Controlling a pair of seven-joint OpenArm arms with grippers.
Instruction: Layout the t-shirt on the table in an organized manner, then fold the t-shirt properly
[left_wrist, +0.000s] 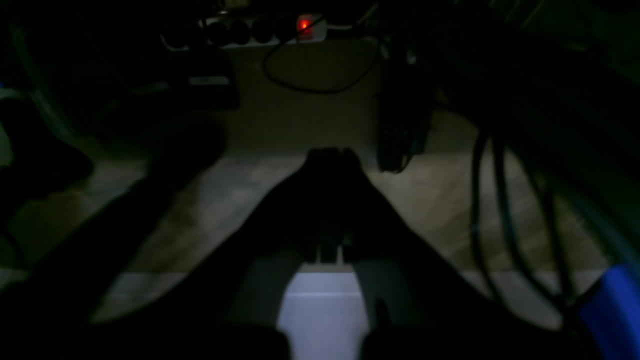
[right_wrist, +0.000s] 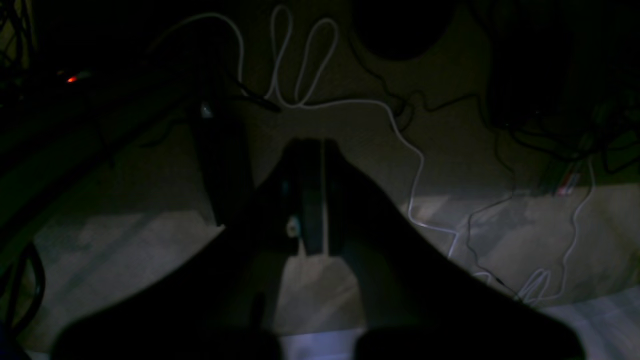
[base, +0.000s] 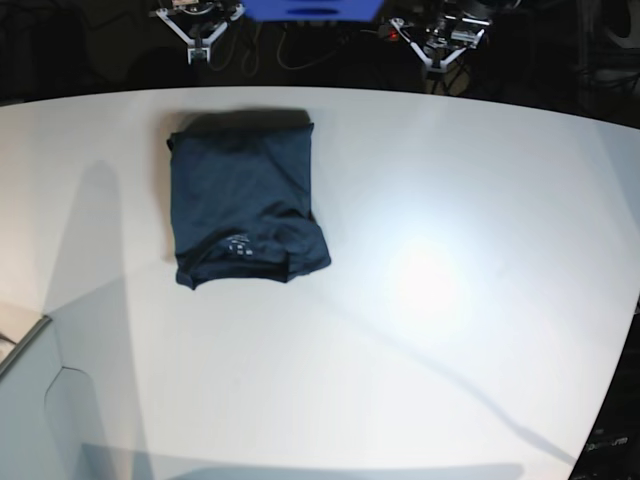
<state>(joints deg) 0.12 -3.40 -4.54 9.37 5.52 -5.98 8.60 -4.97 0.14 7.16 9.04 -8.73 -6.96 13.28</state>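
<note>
Both grippers sit parked past the far edge of the tabletop, off the white surface: the right gripper with its fingers pressed together on nothing, the left gripper likewise closed and empty. Beneath them the wrist views show a dim floor strewn with cables and a power strip with a glowing red switch. The t-shirt lies folded into a neat dark rectangle on the far-left part of the tabletop, its pale neck label towards the near end. The glossy surface spreads bare to the right and near side, with a curved edge at right.
</note>
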